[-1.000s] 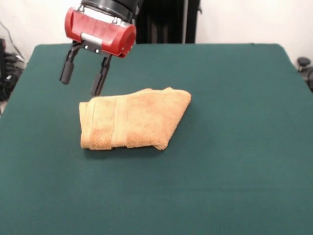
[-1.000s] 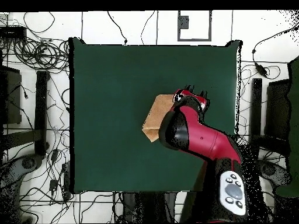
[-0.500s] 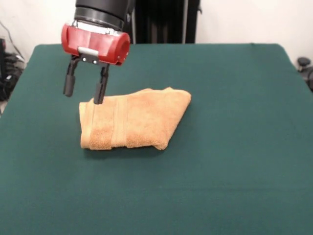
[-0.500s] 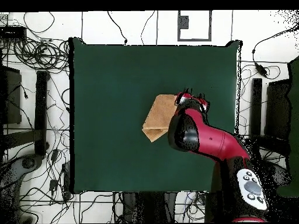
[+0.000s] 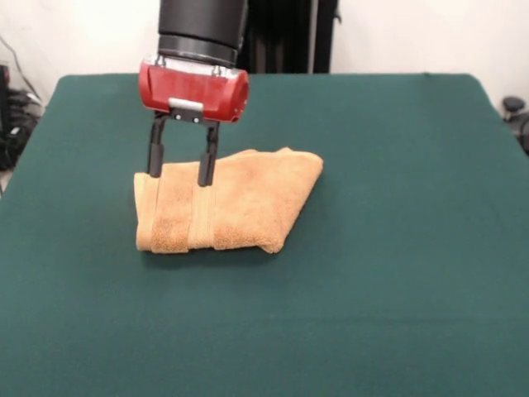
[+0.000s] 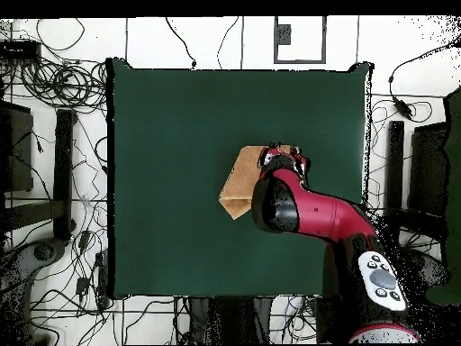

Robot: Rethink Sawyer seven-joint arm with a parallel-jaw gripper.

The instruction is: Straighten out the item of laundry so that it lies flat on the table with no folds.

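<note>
Lay folded near the middle of the table [image 5: 413, 248]: the towel [image 5: 235, 207], doubled over itself, with the woven band [image 5: 201, 217] running from 12 to 6 o'clock in the front view. Showed only partly in the overhead view, the rest hidden under the arm [image 6: 306, 212].

Stood tilted over the towel's 9 o'clock end: the gripper [image 5: 180, 176], spread and holding nothing, one fingertip [image 5: 154, 168] at the outer fold and the other on or just above the cloth beside the band. Could not be told whether the tips touched the pile.

Judged as the step in hand: taking hold of the top layer at that end. Recommended:
- Lower straight down, without drift toward 3 o'clock.
- Close on the upper layer only; pinching both layers was judged likely to drag the whole bundle.
- Lift slightly, then draw toward 9 o'clock to open the fold.
</note>
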